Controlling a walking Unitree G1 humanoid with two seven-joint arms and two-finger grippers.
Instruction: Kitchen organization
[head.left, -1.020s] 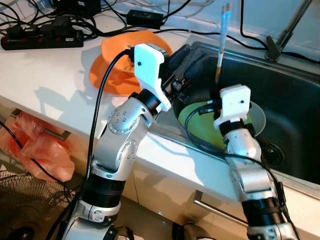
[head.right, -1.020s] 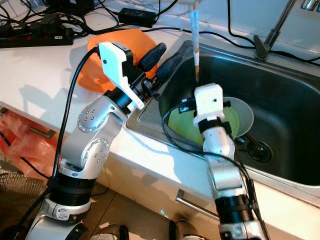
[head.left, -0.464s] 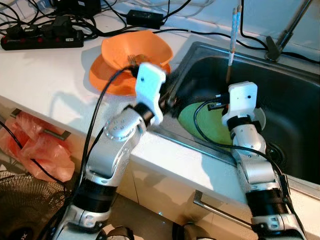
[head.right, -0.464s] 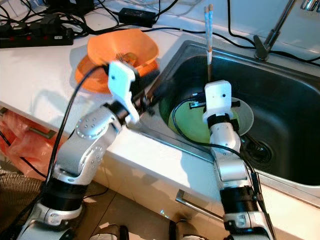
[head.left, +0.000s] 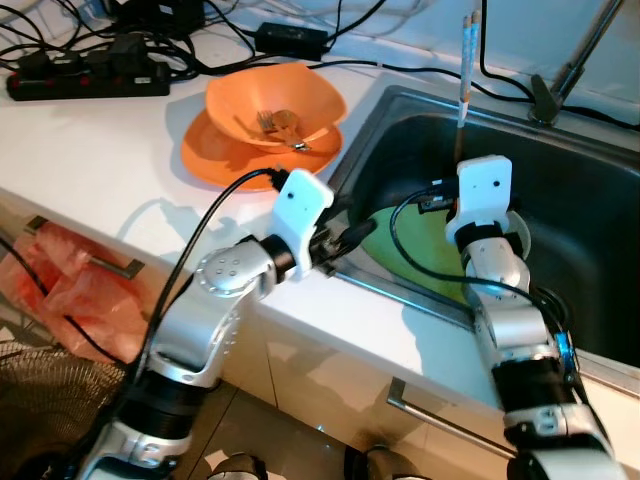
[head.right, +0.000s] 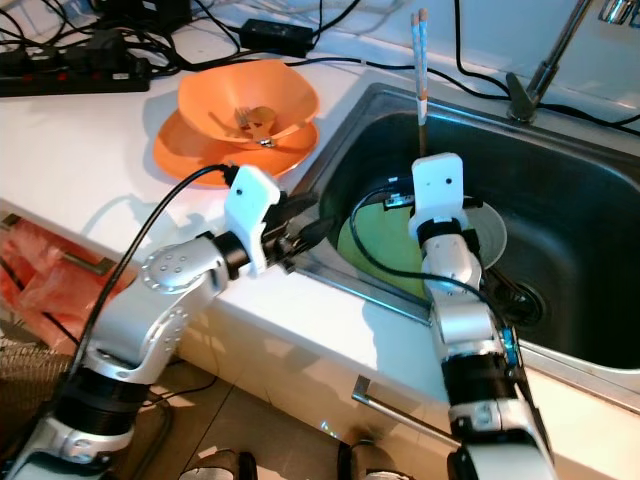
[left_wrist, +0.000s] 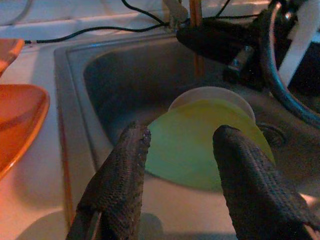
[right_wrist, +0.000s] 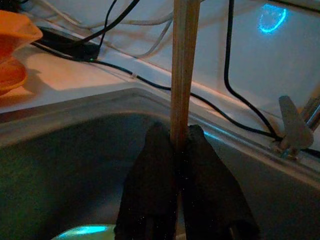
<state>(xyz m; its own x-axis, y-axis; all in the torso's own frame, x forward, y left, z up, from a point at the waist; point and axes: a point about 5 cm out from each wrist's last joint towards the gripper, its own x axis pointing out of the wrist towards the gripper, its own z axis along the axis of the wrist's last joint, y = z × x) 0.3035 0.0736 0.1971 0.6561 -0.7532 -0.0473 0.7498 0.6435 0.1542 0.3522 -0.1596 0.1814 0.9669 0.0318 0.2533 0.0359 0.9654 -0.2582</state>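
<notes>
- A pair of chopsticks (right_wrist: 184, 65) is clamped upright between the closed fingers of the right claw (right_wrist: 175, 137), which is held over the sink (head.left: 590, 190).
- The chopsticks' upper ends rise well above that claw, toward the wall behind the sink.
- A green plate (left_wrist: 200, 150) is seen below and just in front of the right claw, lying tilted in the sink on a paler dish (head.right: 488, 232).
- The left claw (left_wrist: 177, 150) is held wide open with nothing between its fingers, over the sink's near rim at the bench (head.left: 90, 150) edge.
- The green plate lies just beyond the left claw's fingertips, apart from them.
- Orange bowls (head.left: 270, 110) are stacked on the bench, off to the outer side of the left claw, with some cutlery (head.right: 255, 118) inside.
</notes>
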